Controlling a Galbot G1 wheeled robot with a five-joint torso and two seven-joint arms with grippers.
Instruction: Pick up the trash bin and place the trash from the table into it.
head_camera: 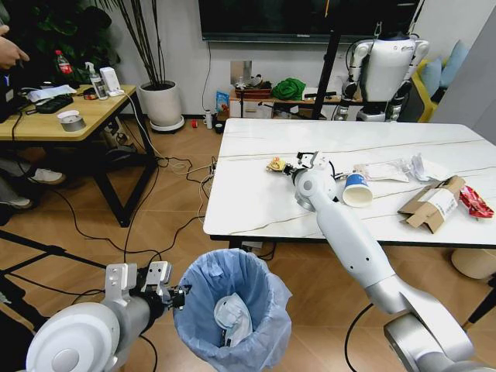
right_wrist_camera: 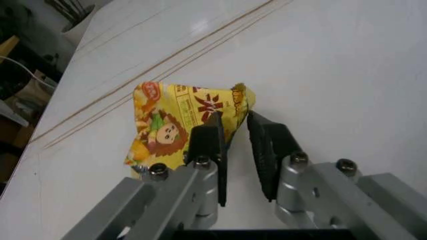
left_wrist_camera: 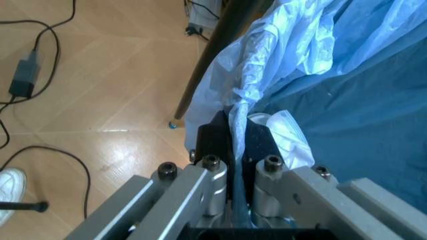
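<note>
Right gripper point(right_wrist_camera: 235, 145) reaches out over the table point(head_camera: 256, 201), its fingers closing on an edge of the yellow wrapper point(right_wrist_camera: 180, 125); a narrow gap remains between the pads, so the grip is not fully clenched. Wrapper lies flat on the marble, its long axis running away from the fingers, toward the table's left edge. Left gripper point(head_camera: 172, 294) is clamped on the rim of the trash bin point(head_camera: 232, 310), pinching the blue bag liner between its fingers point(left_wrist_camera: 212, 165). Bin hangs upright, mouth up, beside the table's front edge, white crumpled trash already inside. Right of the arm on the table: paper cup point(head_camera: 356, 190) on its side, mouth facing the robot; clear wrappers point(head_camera: 384, 170); cardboard box point(head_camera: 434, 203); red wrapper point(head_camera: 474, 201).
</note>
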